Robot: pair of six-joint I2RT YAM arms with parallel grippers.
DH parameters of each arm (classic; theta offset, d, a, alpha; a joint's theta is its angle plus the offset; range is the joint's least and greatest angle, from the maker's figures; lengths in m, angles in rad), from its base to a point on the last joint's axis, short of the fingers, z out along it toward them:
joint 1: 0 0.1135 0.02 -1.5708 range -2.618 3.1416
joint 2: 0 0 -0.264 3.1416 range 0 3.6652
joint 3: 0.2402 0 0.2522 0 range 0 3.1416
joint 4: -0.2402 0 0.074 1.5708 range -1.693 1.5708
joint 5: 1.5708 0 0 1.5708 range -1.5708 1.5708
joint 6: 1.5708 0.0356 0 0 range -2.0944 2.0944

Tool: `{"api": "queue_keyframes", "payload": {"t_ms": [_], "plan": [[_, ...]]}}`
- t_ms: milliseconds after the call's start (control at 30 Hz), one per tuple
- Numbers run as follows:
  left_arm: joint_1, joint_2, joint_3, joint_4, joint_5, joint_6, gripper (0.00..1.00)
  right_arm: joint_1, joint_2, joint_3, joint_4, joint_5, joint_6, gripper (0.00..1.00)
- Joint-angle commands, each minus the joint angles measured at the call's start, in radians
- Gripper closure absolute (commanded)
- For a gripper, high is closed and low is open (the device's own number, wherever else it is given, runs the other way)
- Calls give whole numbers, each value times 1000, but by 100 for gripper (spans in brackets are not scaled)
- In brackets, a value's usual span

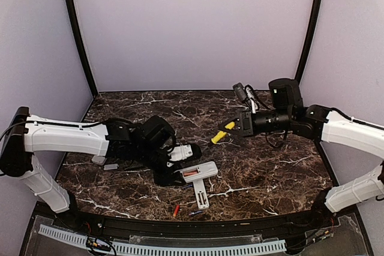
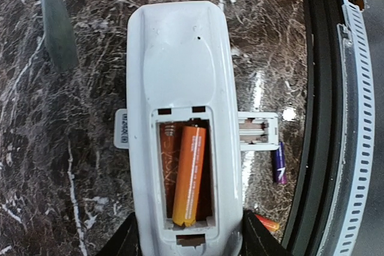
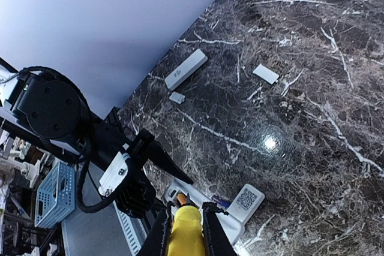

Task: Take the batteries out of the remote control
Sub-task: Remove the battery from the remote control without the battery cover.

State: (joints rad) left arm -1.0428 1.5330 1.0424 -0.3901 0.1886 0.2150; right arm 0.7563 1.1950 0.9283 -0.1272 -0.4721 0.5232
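one orange battery (image 2: pixel 189 172) lies askew in the open bay of the white remote (image 2: pixel 180 58), whose sides the left jaws clamp. it looks light, rigid and slick, best levered at an end. right jaws hold the yellow-handled screwdriver (image 3: pixel 186 232) above the desk (image 3: pixel 300 88).

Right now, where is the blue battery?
In the left wrist view, the blue battery lies on the table, right of the remote, beside a second white device.
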Motion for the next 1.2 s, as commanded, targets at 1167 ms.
{"api": "queue_keyframes", "payload": {"t_ms": [1167], "plan": [[-78, -3, 10, -4, 138, 55, 80, 49, 240, 171, -285, -235, -295, 100]]}}
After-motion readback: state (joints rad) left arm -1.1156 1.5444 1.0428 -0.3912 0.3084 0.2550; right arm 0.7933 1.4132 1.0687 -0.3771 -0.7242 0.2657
